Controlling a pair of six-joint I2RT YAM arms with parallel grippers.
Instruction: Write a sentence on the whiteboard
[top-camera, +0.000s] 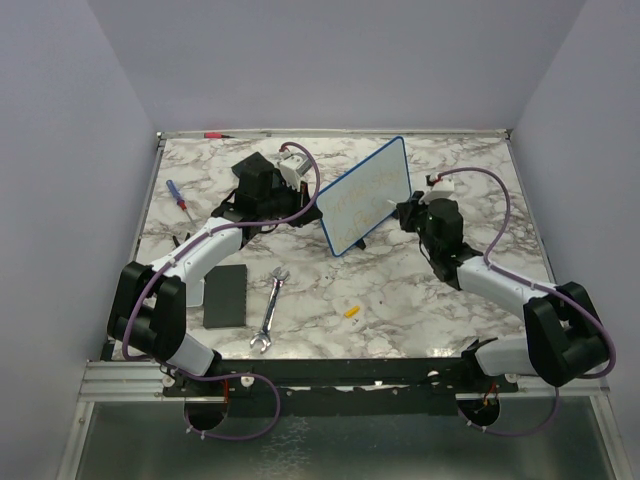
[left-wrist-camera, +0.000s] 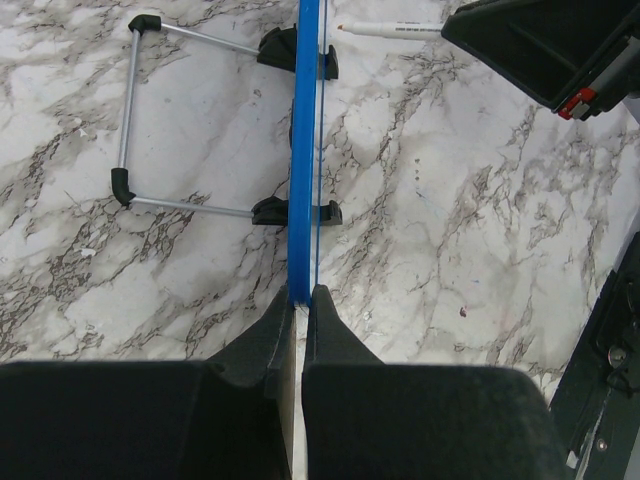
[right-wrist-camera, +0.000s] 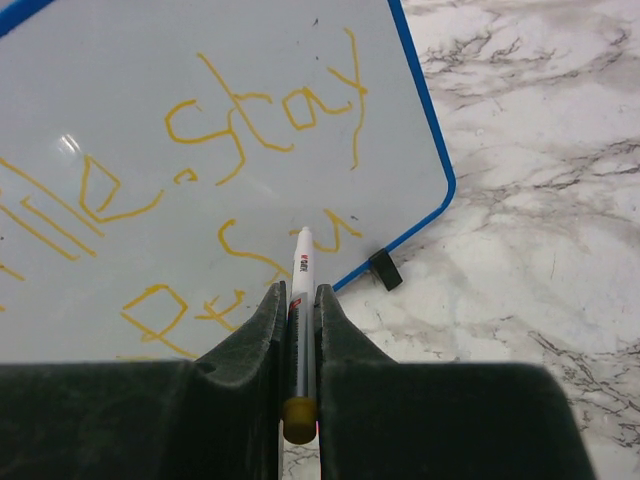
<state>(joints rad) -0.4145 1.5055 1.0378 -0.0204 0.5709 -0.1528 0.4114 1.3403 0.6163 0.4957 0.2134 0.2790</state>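
Observation:
The whiteboard with its thin blue frame stands tilted on black feet at the table's middle back. My left gripper is shut on the board's left edge, seen edge-on. My right gripper is shut on a white marker with a yellow end cap; its tip touches the board's face near the lower right corner. The yellow sentence runs across the face in several lines. The marker also shows in the left wrist view.
A wrench, a black pad, a small yellow piece and a blue-handled screwdriver lie on the marble table. The board's wire stand rests behind it. A red object lies at the back edge.

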